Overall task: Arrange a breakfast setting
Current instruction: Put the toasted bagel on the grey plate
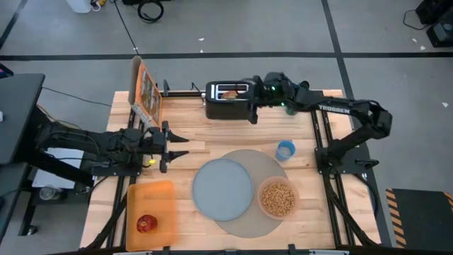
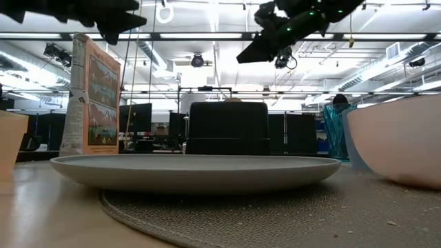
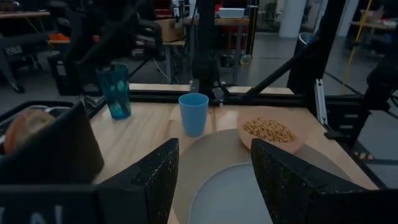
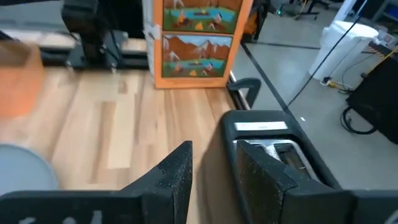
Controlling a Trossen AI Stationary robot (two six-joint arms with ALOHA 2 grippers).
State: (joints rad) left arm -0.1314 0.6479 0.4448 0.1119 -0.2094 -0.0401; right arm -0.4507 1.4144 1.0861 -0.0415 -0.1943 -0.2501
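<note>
Your right gripper (image 4: 208,171) has its fingers spread, holding nothing, just above the black toaster (image 1: 228,101), where the bagel (image 1: 229,92) sits in a slot. Your left gripper (image 3: 214,180) is spread and empty too; ahead of it lie the grey mat (image 1: 265,164), the plate (image 1: 223,188) and the pink bowl (image 1: 278,198). Beside it, the apple (image 1: 146,224) rests in the orange bin (image 1: 160,198).
</note>
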